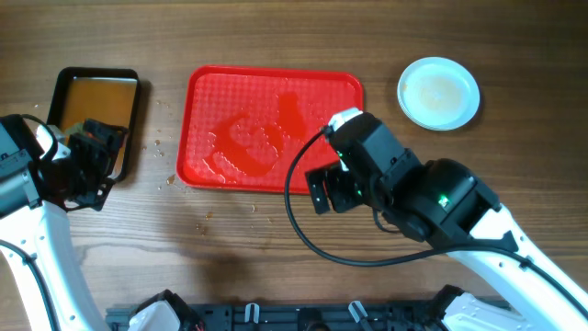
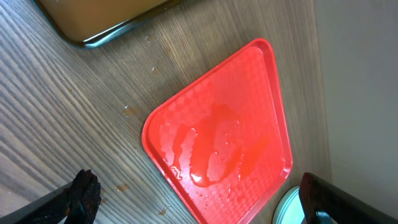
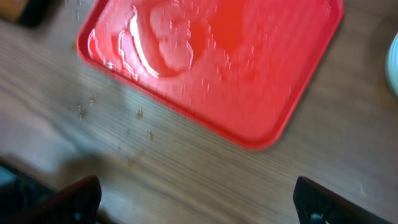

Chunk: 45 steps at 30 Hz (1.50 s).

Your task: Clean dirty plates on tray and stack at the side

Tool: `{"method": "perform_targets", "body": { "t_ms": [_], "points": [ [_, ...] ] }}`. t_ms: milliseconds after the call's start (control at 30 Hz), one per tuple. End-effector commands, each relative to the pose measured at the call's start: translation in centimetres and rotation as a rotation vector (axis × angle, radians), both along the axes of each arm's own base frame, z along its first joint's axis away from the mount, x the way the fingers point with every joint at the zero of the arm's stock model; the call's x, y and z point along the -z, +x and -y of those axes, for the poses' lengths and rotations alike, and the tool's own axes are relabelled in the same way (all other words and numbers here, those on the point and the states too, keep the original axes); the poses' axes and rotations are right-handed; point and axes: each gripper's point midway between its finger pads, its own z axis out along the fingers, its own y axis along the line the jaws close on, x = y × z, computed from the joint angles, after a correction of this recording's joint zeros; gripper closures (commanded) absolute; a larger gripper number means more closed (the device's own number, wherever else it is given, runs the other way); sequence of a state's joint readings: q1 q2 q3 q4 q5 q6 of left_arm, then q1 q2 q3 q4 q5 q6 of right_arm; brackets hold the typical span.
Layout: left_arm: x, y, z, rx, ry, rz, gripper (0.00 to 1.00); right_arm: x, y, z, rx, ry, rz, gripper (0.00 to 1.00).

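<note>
Tray (image 1: 276,92) mid-table: red plastic, rectangular, rounded corners, raised rim, dimpled surface, glossy puddle (image 1: 248,147) on it. Plate (image 1: 439,92) on wood-grain table (image 1: 230,248), right of tray, apart from it: round, shallow, glossy mint-white, faint tan smear in middle. Black pan (image 1: 96,74) of brown water left of tray. Left gripper (image 2: 196,186): fingers spread, empty. Right gripper (image 3: 196,186): same, over tray's near edge.
</note>
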<state>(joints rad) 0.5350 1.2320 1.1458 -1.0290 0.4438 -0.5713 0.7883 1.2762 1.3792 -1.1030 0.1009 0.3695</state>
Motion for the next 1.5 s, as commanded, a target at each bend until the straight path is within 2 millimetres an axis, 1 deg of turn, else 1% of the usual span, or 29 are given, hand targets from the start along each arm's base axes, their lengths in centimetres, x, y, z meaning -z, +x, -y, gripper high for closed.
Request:
{"method": "perform_targets", "body": {
  "t_ms": [0, 67, 133, 233, 333, 367, 467, 533, 633, 800, 833, 933, 1033, 1067, 1133, 1200, 1267, 1333, 1467],
  "points": [
    [-0.1, 0.1, 0.1, -0.004, -0.011, 0.003, 0.00, 0.1, 1.7, 1.5, 0.037, 0.022, 0.115, 0.00],
    [-0.1, 0.1, 0.1, -0.004, -0.011, 0.003, 0.00, 0.0, 3.0, 1.6, -0.004, 0.114, 0.202, 0.00],
    [-0.1, 0.1, 0.1, -0.004, -0.011, 0.003, 0.00, 0.2, 3.9, 1.9, -0.043, 0.190, 0.259, 0.00],
    [-0.1, 0.1, 0.1, -0.004, -0.011, 0.003, 0.00, 1.6, 4.7, 4.6, -0.008, 0.292, 0.318, 0.00],
    [-0.1, 0.1, 0.1, -0.004, -0.011, 0.003, 0.00, 3.1, 4.1, 7.6, 0.052, 0.350, 0.404, 0.00],
    [-0.1, 0.1, 0.1, -0.004, -0.011, 0.003, 0.00, 3.7, 3.5, 8.5, 0.069, 0.368, 0.457, 0.00],
    [-0.1, 0.1, 0.1, -0.004, -0.011, 0.003, 0.00, 4.8, 1.9, 10.4, 0.114, 0.397, 0.557, 0.00],
    [-0.1, 0.1, 0.1, -0.004, -0.011, 0.003, 0.00, 5.1, 1.1, 11.7, 0.153, 0.419, 0.643, 0.00],
    [-0.1, 0.1, 0.1, -0.004, -0.011, 0.003, 0.00, 5.1, 0.6, 12.9, 0.179, 0.426, 0.733, 0.00],
    [-0.1, 0.1, 0.1, -0.004, -0.011, 0.003, 0.00, 5.5, 0.1, 14.6, 0.236, 0.426, 0.830, 0.00],
    [-0.1, 0.1, 0.1, -0.004, -0.011, 0.003, 0.00, 5.5, 0.2, 15.2, 0.271, 0.432, 0.845, 0.00],
    [-0.1, 0.1, 0.1, -0.004, -0.011, 0.003, 0.00, 6.1, 0.6, 16.9, 0.403, 0.468, 0.863, 0.00],
    [-0.1, 0.1, 0.1, -0.004, -0.011, 0.003, 0.00, 6.7, 1.1, 17.7, 0.459, 0.486, 0.890, 0.00],
    [-0.1, 0.1, 0.1, -0.004, -0.011, 0.003, 0.00, 6.7, 1.2, 18.0, 0.470, 0.474, 0.903, 0.00],
    [-0.1, 0.1, 0.1, -0.004, -0.011, 0.003, 0.00, 6.7, 1.2, 18.0, 0.422, 0.389, 0.935, 0.00],
    [-0.1, 0.1, 0.1, -0.004, -0.011, 0.003, 0.00, 6.8, 1.2, 18.0, 0.350, 0.260, 0.977, 0.00],
    [-0.1, 0.1, 0.1, -0.004, -0.011, 0.003, 0.00, 6.8, 1.2, 18.2, 0.314, 0.183, 1.002, 0.00],
    [-0.1, 0.1, 0.1, -0.004, -0.011, 0.003, 0.00, 6.8, 1.2, 18.3, 0.320, 0.177, 1.004, 0.00],
    [-0.1, 0.1, 0.1, -0.004, -0.011, 0.003, 0.00, 6.8, 1.3, 19.5, 0.364, 0.152, 1.010, 0.00]
  ]
}}
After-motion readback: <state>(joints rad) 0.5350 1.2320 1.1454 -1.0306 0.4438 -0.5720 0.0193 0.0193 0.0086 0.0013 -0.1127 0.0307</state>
